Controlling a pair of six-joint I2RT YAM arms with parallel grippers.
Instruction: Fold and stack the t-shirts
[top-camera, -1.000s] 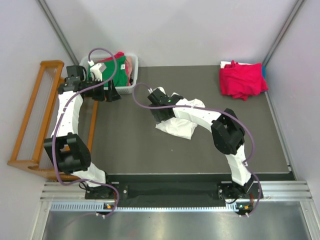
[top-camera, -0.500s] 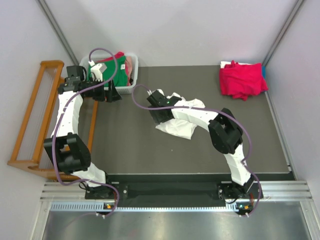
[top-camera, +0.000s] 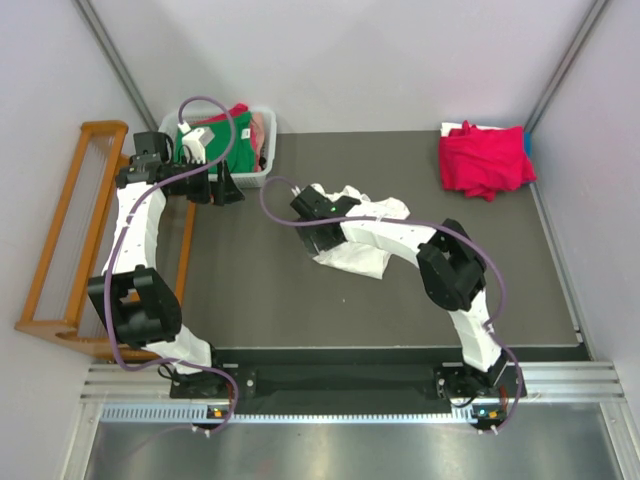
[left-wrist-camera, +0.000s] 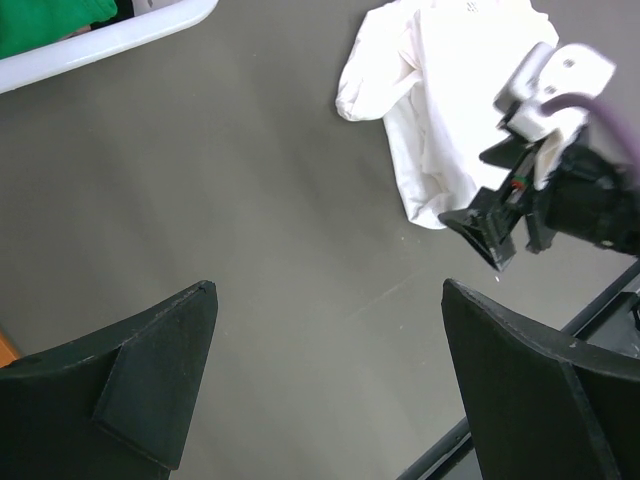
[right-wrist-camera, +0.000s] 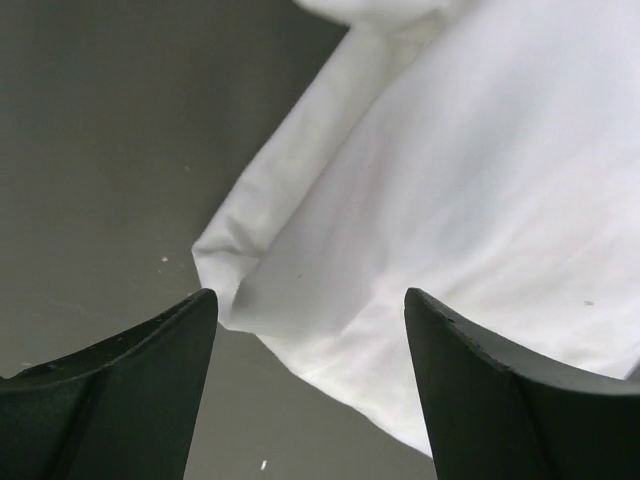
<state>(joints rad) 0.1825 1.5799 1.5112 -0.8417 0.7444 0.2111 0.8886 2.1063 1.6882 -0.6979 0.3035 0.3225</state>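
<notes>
**Top view:** we see white t-shirt (top-camera: 352, 258) crumpled at middle of table (top-camera: 250, 300), partly under right arm. Right gripper (top-camera: 321, 245) sits low over its left edge, likely seeking hem to spread it. Crimson shirts (top-camera: 485, 160) piled in far right corner, our stack spot, we judge. Green shirt (top-camera: 188, 142) waits in basket (top-camera: 255, 178). Left gripper (top-camera: 215, 187) hangs beside basket, clear of work.

**Left wrist:** we find fingers (left-wrist-camera: 150, 380) splayed wide, nothing between, bare table below.

**Right wrist:** jaws spread, released, straddling shirt's folded corner. We see no cloth pinched yet.
</notes>
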